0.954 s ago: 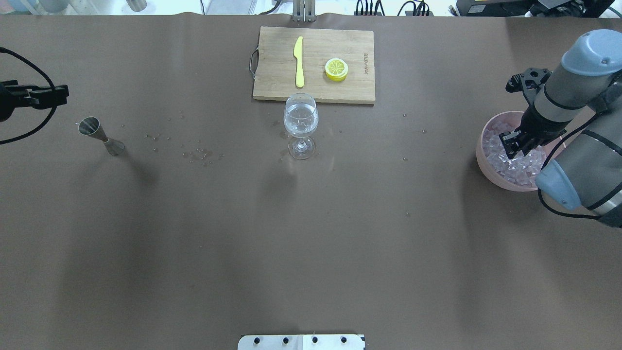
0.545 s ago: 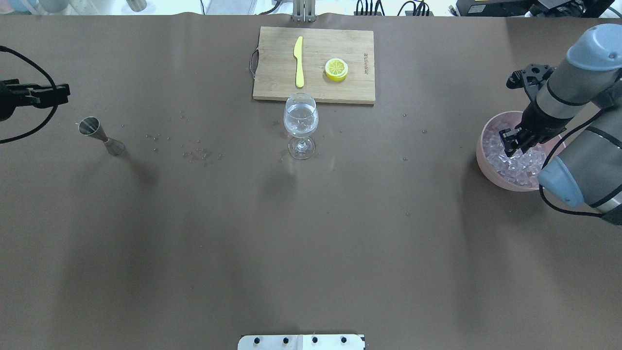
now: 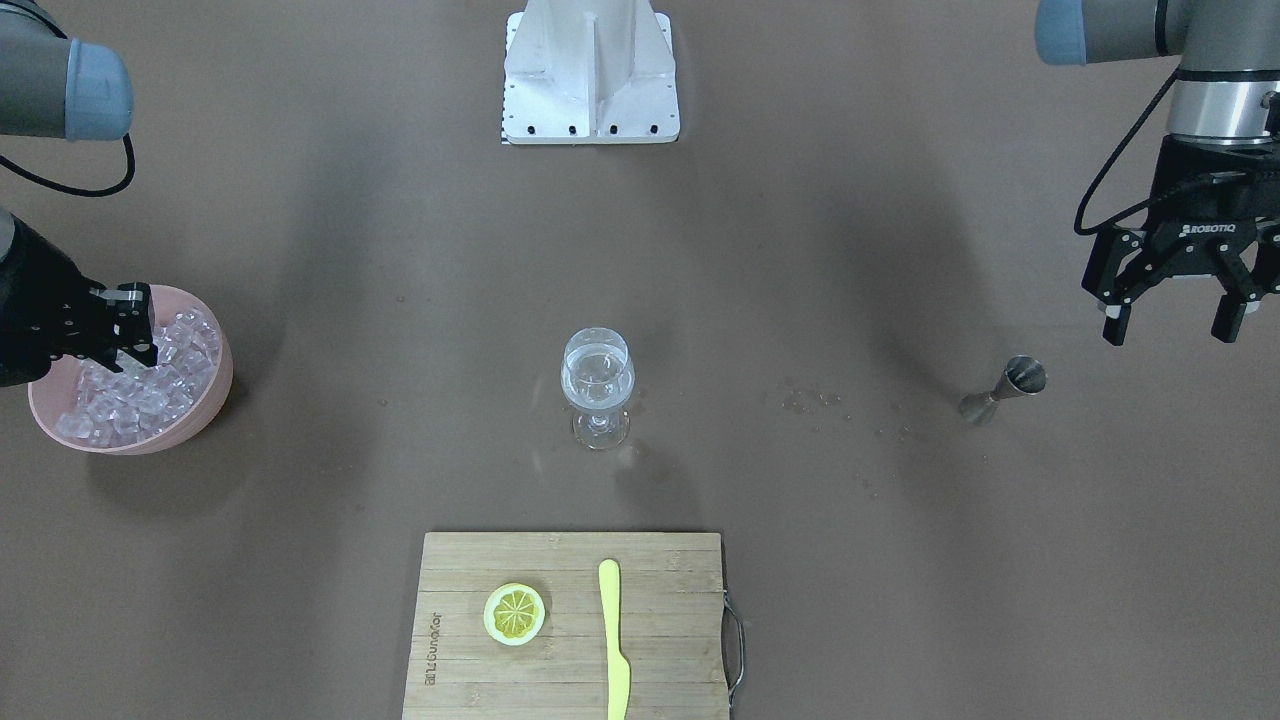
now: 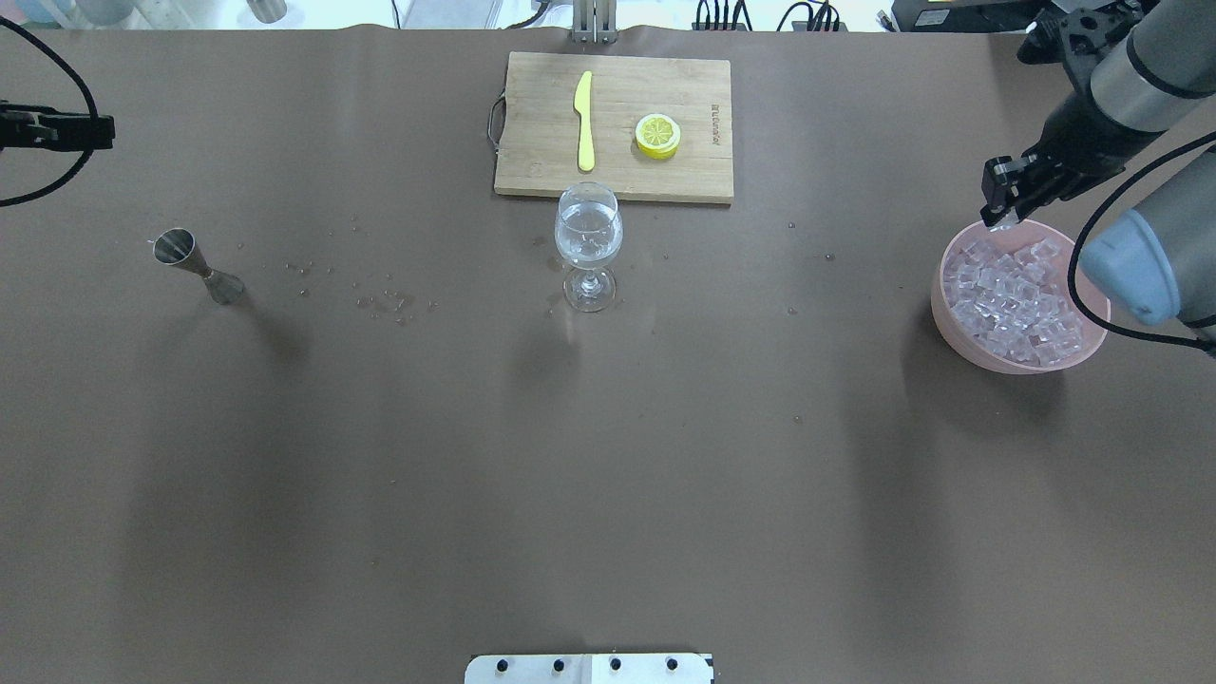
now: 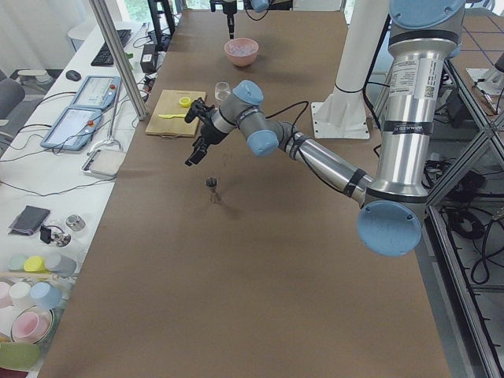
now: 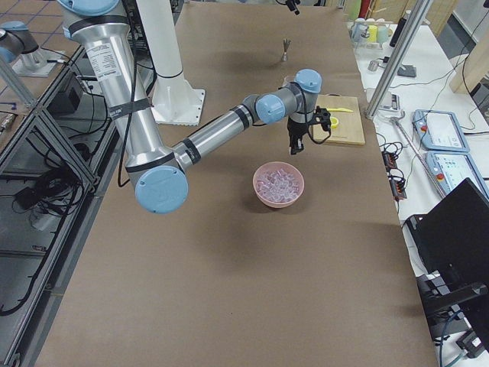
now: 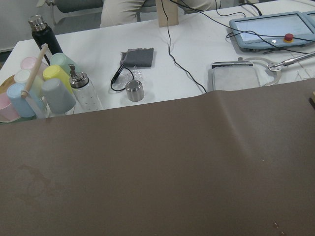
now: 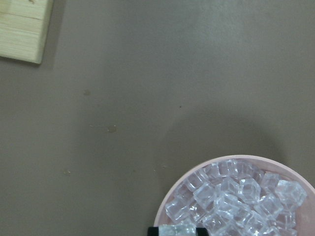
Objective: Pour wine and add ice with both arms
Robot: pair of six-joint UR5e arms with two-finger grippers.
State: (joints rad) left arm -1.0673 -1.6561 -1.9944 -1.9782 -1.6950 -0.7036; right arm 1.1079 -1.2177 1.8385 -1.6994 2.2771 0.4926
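Well out to the left of the wine glass (image 4: 588,249) your left gripper (image 3: 1172,328) hangs with its jaws spread wide; the jigger (image 4: 195,266) stands nearer the glass on that same side. The wine (image 3: 597,385) sits in the glass itself. Far to the glass's right, the ice (image 4: 1016,299) fills the pink bowl (image 4: 959,347) — and your right gripper (image 4: 996,217), above its far rim, pinches one cube (image 8: 177,230).

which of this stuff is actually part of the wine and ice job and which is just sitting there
Job: wine glass with wine, jigger, pink bowl, ice, ice cube in shut right gripper, open left gripper.
Lying about: cutting board, yellow knife, lemon slice.
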